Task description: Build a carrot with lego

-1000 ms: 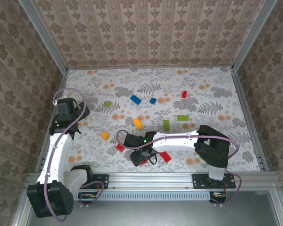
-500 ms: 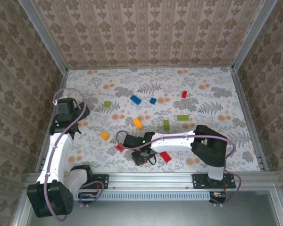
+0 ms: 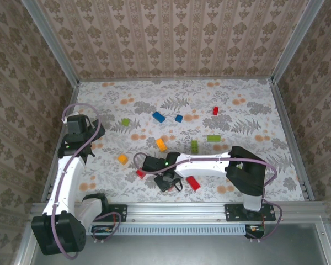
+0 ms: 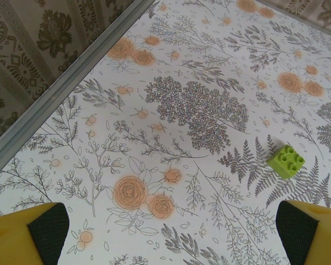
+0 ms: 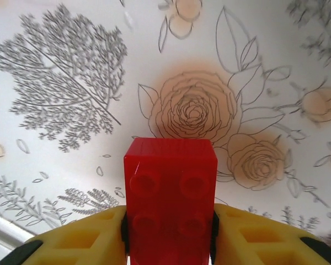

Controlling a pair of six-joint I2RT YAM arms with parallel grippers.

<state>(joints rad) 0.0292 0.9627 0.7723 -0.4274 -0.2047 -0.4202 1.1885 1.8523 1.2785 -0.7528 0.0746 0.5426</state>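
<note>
right end effector edged toward 12 o'clock, now clamping red brick; left end effector gaping (carrot unstarted, loose bricks scattered).

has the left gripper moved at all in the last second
No. The left gripper holds the same spot short of the lime brick, by the table's left rail, fingers wide open.

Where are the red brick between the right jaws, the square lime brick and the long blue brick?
red brick [image 5: 170,187], right wrist view, top.
square lime brick [image 4: 286,160], left wrist view, top.
long blue brick [image 3: 158,116], top view, middle.
</note>
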